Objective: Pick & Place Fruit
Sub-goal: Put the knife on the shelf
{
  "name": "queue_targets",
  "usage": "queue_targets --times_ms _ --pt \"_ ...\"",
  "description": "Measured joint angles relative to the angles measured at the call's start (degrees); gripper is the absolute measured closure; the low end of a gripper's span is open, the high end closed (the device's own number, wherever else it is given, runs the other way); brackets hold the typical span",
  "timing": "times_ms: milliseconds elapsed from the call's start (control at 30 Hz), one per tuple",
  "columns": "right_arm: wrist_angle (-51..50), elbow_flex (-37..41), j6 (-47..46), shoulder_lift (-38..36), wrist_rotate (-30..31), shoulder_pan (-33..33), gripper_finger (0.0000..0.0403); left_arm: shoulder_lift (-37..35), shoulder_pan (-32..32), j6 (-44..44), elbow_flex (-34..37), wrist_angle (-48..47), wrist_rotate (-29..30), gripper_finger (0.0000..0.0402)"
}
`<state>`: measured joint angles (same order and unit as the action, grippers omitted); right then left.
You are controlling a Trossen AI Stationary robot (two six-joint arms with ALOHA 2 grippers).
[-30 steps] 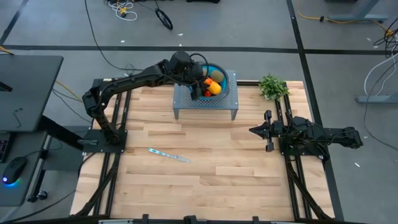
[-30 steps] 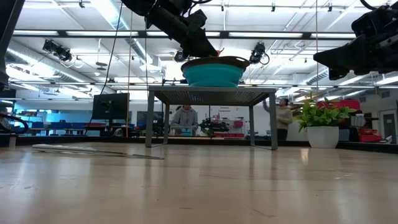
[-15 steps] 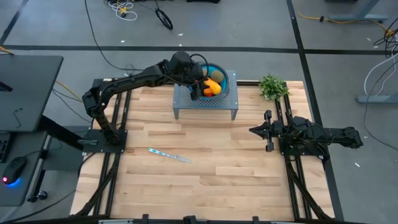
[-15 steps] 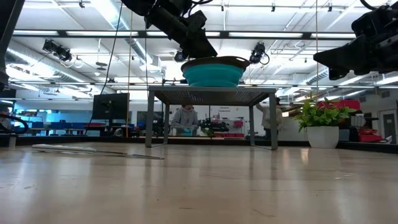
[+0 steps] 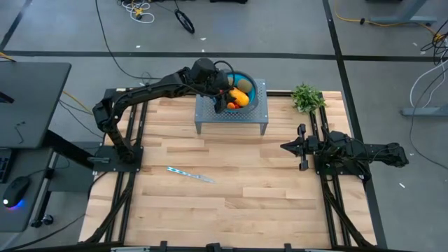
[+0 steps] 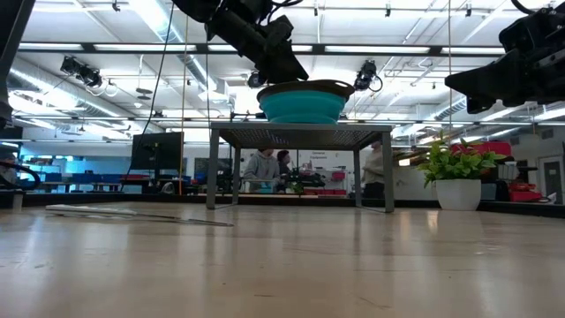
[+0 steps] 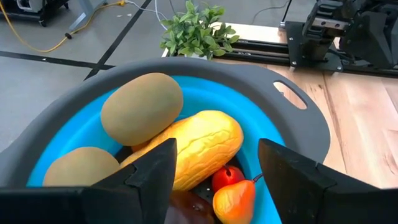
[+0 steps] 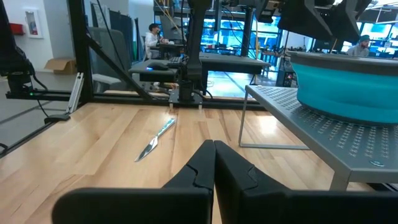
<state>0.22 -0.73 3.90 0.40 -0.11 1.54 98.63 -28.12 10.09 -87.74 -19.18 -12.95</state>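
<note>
Left gripper hangs spread over the blue bowl, yellow fruit right beneath its fingers; right gripper waits, pressed together, by the plant.

Your robot's two arms are dark, near-black, built of boxy jointed links. The left arm carries a rounded wrist housing with a thin black cable looping off it. The right arm looks chunkier, with blocky housings. The left gripper has broad, angular matte-black fingers; the right gripper has smooth, tapering black ones.
</note>
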Motion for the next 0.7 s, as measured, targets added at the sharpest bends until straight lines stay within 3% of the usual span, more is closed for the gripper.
queue_targets --times_ms 233,700 --pt "0.00 0.00 0.00 0.00 -0.01 0.00 0.0396 0.00 0.00 0.24 0.00 0.04 0.02 0.0187" --pt "0.01 0.01 0.00 0.01 -0.01 -0.01 0.0396 0.00 0.00 1.75 0.00 0.17 0.02 0.0280"
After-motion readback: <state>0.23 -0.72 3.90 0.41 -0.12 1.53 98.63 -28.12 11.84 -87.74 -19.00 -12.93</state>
